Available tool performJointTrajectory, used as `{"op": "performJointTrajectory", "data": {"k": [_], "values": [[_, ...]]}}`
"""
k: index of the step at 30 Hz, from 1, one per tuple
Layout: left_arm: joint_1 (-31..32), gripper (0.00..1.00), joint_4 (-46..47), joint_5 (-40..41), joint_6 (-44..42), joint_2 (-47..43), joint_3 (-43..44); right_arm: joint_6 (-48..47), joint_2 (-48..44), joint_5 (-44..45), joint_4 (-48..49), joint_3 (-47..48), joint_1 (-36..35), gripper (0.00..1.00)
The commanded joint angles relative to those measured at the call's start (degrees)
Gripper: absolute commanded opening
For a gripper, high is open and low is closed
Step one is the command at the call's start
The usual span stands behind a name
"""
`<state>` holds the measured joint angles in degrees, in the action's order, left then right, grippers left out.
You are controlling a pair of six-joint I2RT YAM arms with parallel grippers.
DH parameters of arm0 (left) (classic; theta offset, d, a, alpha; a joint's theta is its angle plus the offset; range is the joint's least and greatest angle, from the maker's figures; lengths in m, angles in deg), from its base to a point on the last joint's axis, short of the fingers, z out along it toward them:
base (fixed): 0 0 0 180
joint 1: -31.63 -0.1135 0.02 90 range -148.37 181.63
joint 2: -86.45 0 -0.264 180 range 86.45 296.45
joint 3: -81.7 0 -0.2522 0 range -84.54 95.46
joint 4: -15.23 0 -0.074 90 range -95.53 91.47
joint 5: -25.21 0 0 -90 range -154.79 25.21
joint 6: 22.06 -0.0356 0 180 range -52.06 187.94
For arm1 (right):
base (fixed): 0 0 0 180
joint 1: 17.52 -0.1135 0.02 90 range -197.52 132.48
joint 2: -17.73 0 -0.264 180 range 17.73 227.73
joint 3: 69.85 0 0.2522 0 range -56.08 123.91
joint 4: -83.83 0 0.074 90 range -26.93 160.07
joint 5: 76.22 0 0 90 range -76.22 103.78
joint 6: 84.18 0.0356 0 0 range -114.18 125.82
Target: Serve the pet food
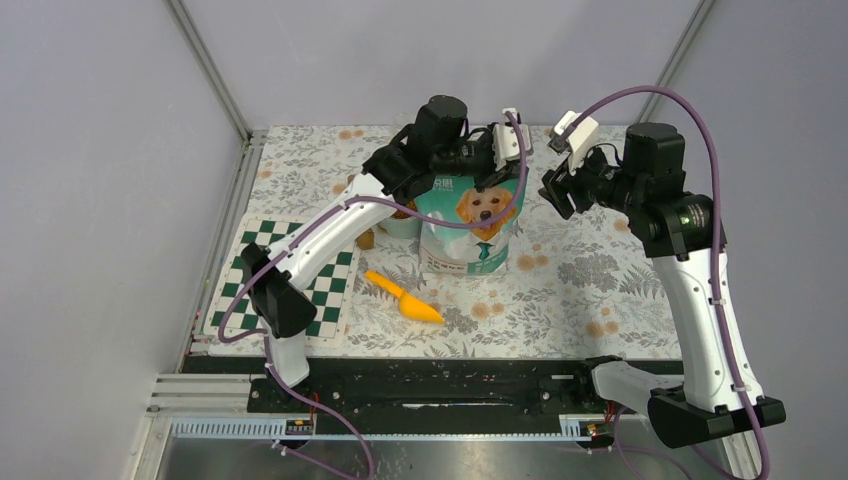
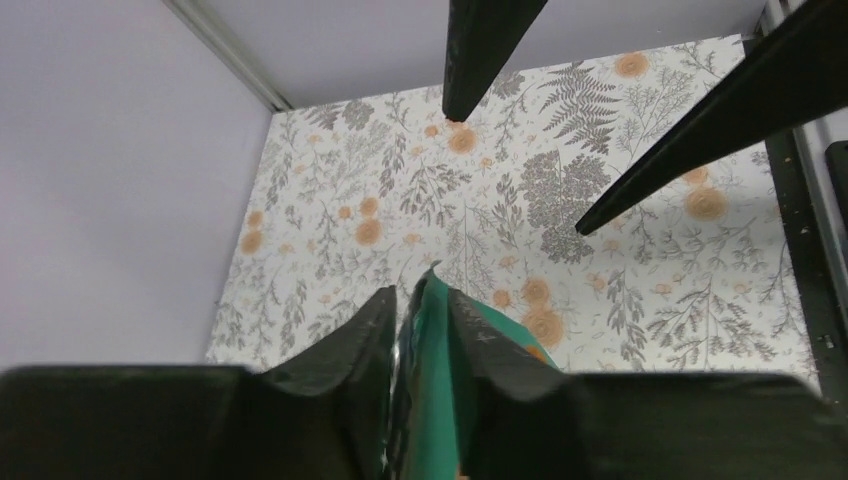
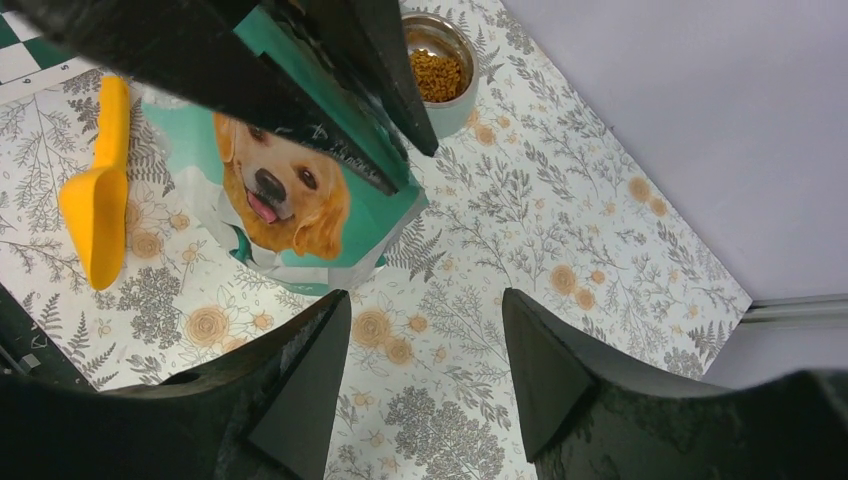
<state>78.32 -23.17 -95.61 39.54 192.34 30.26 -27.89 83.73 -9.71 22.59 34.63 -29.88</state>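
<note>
At the upper centre of the overhead view, the left gripper (image 2: 420,298) pinches the top edge of the teal-and-silver bag (image 3: 290,200), fingers narrowed onto the folded foil, the bag standing upright on the floral tablecloth (image 1: 600,280); just to its right the right gripper (image 3: 420,315) hangs with fingers spread wide and nothing between them, near the bag's top but apart from it; the pet food (image 3: 437,75) shows as a mound of small brown pellets in the metal bowl (image 3: 455,115) at the top of the right wrist view, just behind the bag, and whatever more lies inside the bag is hidden; the orange scoop (image 1: 403,297) lies flat on the cloth in front of the bag, lower centre of the overhead view, touched by neither arm; the kibble is judged loose, dry and light, apt to roll and scatter and impossible to pinch, so it is best moved with the scoop, taken by its handle, or by tipping the bag; the bag looks soft and slick, likely to crumple or slip, so a hold on each side of the top seam would seem safest for opening it.
</note>
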Motion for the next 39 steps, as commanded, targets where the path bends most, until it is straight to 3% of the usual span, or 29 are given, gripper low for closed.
{"op": "performJointTrajectory", "data": {"k": [1, 4, 5, 7, 9, 13, 19, 24, 29, 35, 39], "values": [[0.3, 0.01, 5.2, -5.3, 2.3, 0.6, 2.6, 0.4, -1.3, 0.2, 2.2, -0.1, 0.6, 0.65], [0.3, 0.00, 4.9, -3.9, 1.6, 0.2, 2.4, 0.4, -1.9, 0.6, 2.8, -0.8, 0.7, 0.65], [0.2, 0.05, 4.8, -2.3, 1.4, -0.2, 2.2, 0.5, -2.1, 0.5, 3.1, -0.9, 0.8, 0.65], [-0.1, 0.33, 4.5, -0.8, 1.0, -1.4, 1.8, 0.8, -1.9, -0.1, 3.1, -0.5, 0.8, 0.66], [-0.9, 0.51, 4.3, -0.1, 0.7, -3.3, 0.3, 1.2, -1.5, -1.1, 3.4, -0.3, 0.8, 0.66], [-3.6, 0.65, 0.3, -0.3, -0.5, -8.5, -3.6, 2.6, -1.2, -3.8, 4.7, -0.5, 0.8, 0.69], [-9.9, 0.68, -3.4, -1.3, -2.7, -17.8, -11.1, 6.1, 1.4, -11.2, 6.6, 1.3, 0.7, 0.74], [-15.4, 0.71, -12.2, -4.6, -5.9, -20.1, -11.3, 9.4, 5.7, -18.5, 7.5, 4.9, -0.8, 0.74], [-17.2, 0.72, -18.9, -7.3, -11.0, -18.8, -9.7, 5.3, 11.0, -16.3, 7.4, 9.4, -8.1, 0.74], [-17.2, 0.59, -19.2, -10.9, -11.3, -15.4, -7.9, 0.8, 20.4, -16.9, 1.7, 19.5, -12.9, 0.70], [-17.2, 0.43, -19.1, -13.3, -10.9, -12.8, -5.7, -0.9, 27.0, -20.3, -4.1, 27.6, -13.9, 0.55]]}}
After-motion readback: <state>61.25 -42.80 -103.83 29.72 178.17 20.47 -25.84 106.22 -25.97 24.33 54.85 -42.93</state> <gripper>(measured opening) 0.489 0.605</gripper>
